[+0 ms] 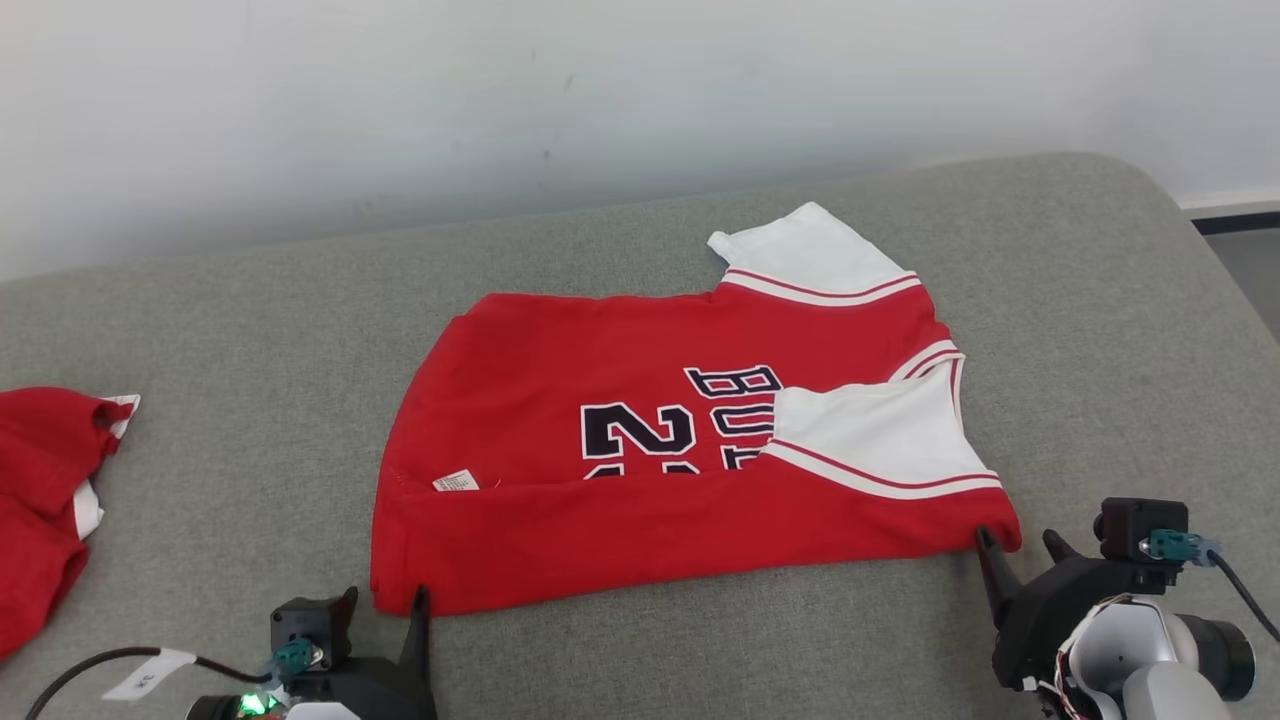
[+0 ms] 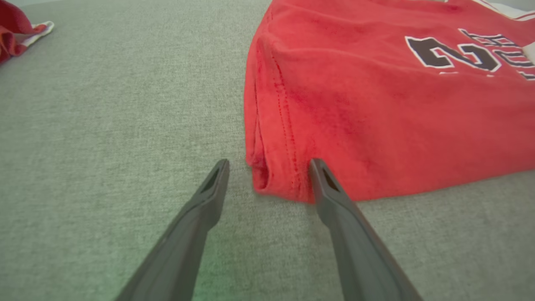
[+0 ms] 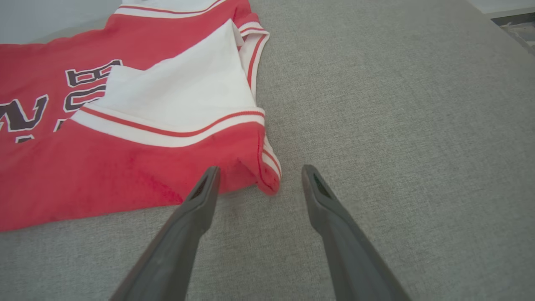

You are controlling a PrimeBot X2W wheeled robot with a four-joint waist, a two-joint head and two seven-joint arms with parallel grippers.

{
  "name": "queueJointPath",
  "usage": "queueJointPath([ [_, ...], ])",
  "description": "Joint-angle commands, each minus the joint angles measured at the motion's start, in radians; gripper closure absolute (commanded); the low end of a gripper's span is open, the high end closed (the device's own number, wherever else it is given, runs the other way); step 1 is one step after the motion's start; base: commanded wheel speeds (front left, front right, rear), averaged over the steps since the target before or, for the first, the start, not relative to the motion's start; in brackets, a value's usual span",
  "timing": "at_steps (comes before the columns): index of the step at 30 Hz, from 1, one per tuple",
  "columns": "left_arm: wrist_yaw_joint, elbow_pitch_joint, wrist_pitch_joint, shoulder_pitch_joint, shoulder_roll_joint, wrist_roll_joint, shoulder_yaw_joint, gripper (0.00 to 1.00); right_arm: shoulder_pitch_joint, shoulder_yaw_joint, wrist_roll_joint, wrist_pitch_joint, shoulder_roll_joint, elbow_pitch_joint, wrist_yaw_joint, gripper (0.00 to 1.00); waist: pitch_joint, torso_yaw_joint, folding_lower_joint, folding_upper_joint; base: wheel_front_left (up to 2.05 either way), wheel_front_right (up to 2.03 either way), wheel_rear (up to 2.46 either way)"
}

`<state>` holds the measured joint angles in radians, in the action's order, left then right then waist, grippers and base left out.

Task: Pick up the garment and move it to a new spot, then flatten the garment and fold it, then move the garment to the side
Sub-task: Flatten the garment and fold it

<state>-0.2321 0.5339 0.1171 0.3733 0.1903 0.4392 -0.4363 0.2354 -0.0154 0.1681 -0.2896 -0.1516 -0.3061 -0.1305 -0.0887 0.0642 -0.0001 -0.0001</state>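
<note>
Far left edge of the head view: a second red cloth [image 1: 40, 500] with white trim, bunched, well apart from the work. Lower left: the left gripper [image 2: 269, 162], fingers spread wide and holding nothing. In its wrist view the near-left corner of the garment [image 1: 650, 470] lies between the two tips, and one finger [image 2: 330, 188] meets the red hem. Centre of the frame: the garment lies flat on the grey cushion [image 1: 200, 330], a red jersey with dark white-edged numerals and letters. Its near edge is turned up over the front, hiding the lower part of the print, and a small white label [image 1: 456, 481] shows at the fold line. Right of centre, one white sleeve [image 1: 880, 430] with red striping is folded in over the lettering; the other sleeve [image 1: 815, 255] juts out at the upper right. Lower right: the right gripper [image 1: 1017, 540], also released and splayed, its tips at the near-right corner of the garment, grasping nothing. Pale wall [image 1: 400, 100] across the top.
</note>
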Motion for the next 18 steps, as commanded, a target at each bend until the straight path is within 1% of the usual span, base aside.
queueJointPath([
  [1, -0.006, 0.007, -0.006, 0.002, 0.003, -0.008, -0.004, 0.0, 0.0, 0.01, -0.01, 0.001, 0.008, 0.002, 0.0, 0.0, -0.01, 0.004, 0.0001, 0.0001, 0.0, 0.0, 0.0],
  [5, -0.026, 0.014, -0.031, 0.013, 0.003, -0.01, -0.006, 0.0, 0.024, 0.041, -0.053, -0.005, 0.036, -0.015, 0.0, 0.0, -0.028, 0.001, 0.0001, 0.0001, 0.0, 0.0, 0.0],
  [8, -0.033, 0.006, -0.038, 0.012, 0.0, -0.006, -0.007, 0.0, 0.036, 0.058, -0.077, -0.004, 0.049, -0.033, 0.0, 0.0, -0.041, -0.005, 0.0001, 0.0001, 0.0, 0.0, 0.0],
  [13, -0.025, -0.002, -0.04, 0.024, -0.011, -0.002, -0.019, 0.0, 0.064, 0.084, -0.11, 0.009, 0.07, -0.074, 0.0, 0.0, -0.063, -0.012, 0.0001, 0.0001, 0.0, 0.0, 0.0],
  [18, -0.015, 0.004, -0.039, 0.029, -0.021, 0.002, -0.03, 0.0, 0.093, 0.074, -0.118, 0.016, 0.082, -0.125, 0.0, 0.0, -0.079, -0.012, 0.0001, 0.0001, 0.0, 0.0, 0.0],
])
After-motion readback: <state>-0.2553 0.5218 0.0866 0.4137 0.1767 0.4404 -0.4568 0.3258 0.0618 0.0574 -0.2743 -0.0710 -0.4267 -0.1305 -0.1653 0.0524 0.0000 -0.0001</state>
